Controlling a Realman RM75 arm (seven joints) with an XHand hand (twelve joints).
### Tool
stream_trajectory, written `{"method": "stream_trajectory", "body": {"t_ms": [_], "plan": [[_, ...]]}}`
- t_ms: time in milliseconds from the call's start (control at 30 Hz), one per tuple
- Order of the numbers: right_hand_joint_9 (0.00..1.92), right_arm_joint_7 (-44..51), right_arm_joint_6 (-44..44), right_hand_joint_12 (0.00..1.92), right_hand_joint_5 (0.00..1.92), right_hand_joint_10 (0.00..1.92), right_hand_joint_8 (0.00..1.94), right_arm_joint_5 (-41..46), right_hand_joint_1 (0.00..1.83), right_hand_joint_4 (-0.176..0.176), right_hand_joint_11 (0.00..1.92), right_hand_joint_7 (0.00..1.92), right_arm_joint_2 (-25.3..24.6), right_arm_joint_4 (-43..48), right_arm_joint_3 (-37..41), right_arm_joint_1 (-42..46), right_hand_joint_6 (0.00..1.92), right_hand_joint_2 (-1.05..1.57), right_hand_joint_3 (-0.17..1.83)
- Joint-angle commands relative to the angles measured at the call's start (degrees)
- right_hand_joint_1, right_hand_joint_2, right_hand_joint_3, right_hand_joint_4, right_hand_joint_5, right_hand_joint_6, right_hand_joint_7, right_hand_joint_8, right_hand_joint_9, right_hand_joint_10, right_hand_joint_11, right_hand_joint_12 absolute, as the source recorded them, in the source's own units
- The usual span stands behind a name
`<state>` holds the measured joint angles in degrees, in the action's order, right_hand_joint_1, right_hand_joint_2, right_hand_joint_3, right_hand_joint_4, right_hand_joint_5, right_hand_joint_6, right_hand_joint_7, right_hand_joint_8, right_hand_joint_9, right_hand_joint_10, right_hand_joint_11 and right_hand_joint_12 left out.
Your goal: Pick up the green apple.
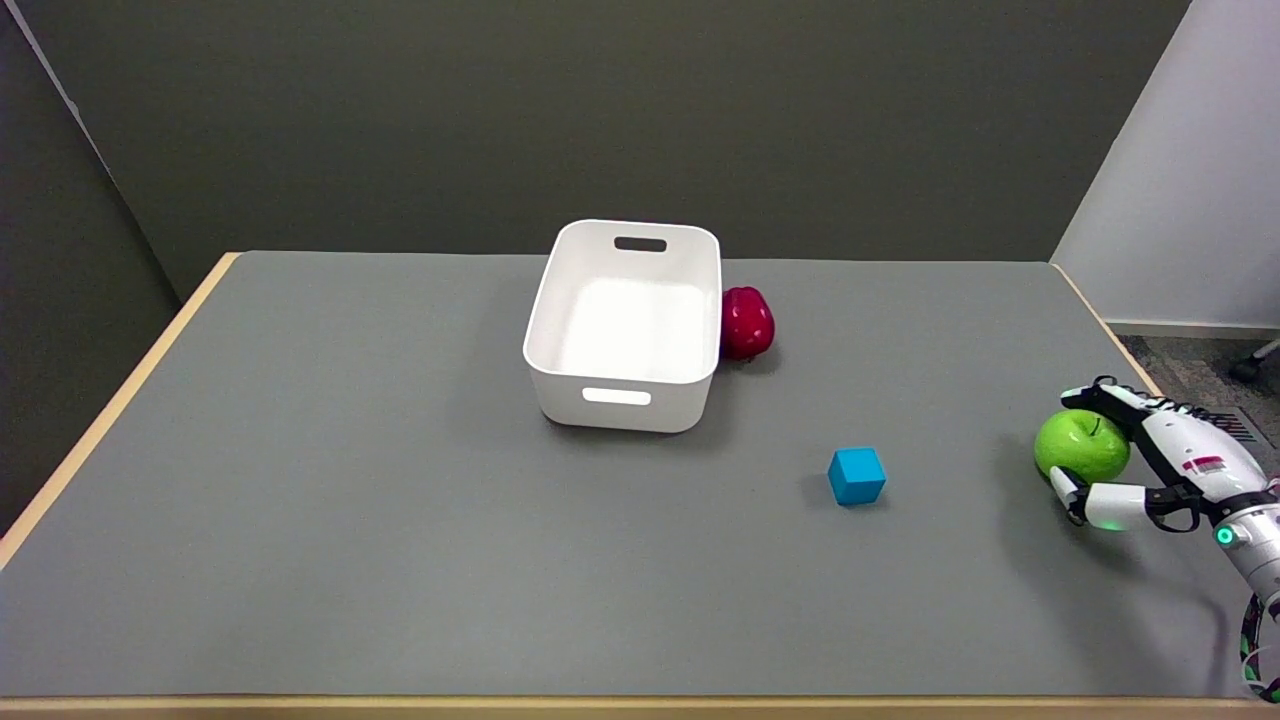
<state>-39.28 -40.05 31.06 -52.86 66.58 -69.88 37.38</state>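
Note:
The green apple (1078, 443) is near the table's right edge, stem up. My right hand (1150, 460) reaches in from the lower right and grips it. The fingers (1100, 398) curl over the apple's far side and the thumb (1075, 493) presses its near side. The apple's right side is hidden against the palm. I cannot tell whether the apple still touches the table.
A white bin (622, 330) with handle slots stands at the middle back, with a red apple (746, 323) touching its right wall. A small blue cube (857, 475) lies left of the green apple. The table's right edge (1110, 330) runs close to the hand.

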Motion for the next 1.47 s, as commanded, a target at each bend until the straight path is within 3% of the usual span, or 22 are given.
{"method": "stream_trajectory", "body": {"t_ms": [33,133,200,233,267,367,433,500,767,1067,1267,1467], "plan": [[0.38,0.0,-0.3,1.46,0.37,1.00,0.51,0.0,0.84,0.040,0.25,0.46,0.5,-0.7,-1.4,-0.5,0.68,0.61,0.95],[0.48,0.0,-1.3,1.52,0.47,1.04,0.61,0.0,0.87,0.039,0.28,0.54,1.0,-1.5,-2.3,-1.4,0.90,0.69,0.98],[0.61,0.0,-2.5,1.57,0.59,1.21,0.82,0.0,0.87,0.079,0.35,0.65,1.3,-2.1,-3.2,-2.1,1.41,1.07,0.45],[0.67,0.0,-3.6,1.59,0.63,1.28,0.90,0.0,0.88,0.087,0.37,0.69,1.5,-2.7,-3.9,-2.6,1.55,1.16,0.31],[0.70,0.0,-4.2,1.60,0.65,1.31,0.94,0.0,0.89,0.084,0.39,0.72,1.6,-3.2,-4.4,-3.0,1.54,1.15,0.33],[0.78,0.0,-4.6,1.58,0.61,1.74,1.51,0.0,1.14,-0.057,0.55,0.78,1.8,-3.5,-4.9,-3.5,1.46,1.18,0.22],[0.75,0.0,-4.7,1.59,0.60,1.80,1.60,0.0,1.14,-0.081,0.56,0.74,1.9,-3.5,-5.0,-3.6,1.46,1.17,0.26],[0.73,0.0,-4.9,1.65,0.57,1.91,1.67,0.0,1.13,-0.176,0.54,0.60,1.9,-3.5,-5.0,-3.7,1.61,1.22,0.26],[0.65,0.0,-7.9,1.66,0.52,1.92,1.77,0.3,1.10,-0.176,0.59,0.53,2.1,-2.3,-4.7,-5.2,1.68,1.26,0.26],[0.63,-2.6,-14.9,1.71,0.49,1.92,1.81,0.0,1.09,-0.176,0.63,0.50,6.2,6.2,-6.9,-12.4,1.71,1.30,0.23],[0.59,-2.6,-16.0,1.75,0.48,1.92,1.84,-1.1,1.08,-0.176,0.64,0.48,8.6,9.9,-16.7,-24.7,1.73,1.32,0.21],[0.53,-2.6,-14.2,1.79,0.45,1.92,1.87,-8.4,1.06,-0.176,0.64,0.45,3.9,7.2,-27.7,-41.7,1.76,1.35,0.18]]}}
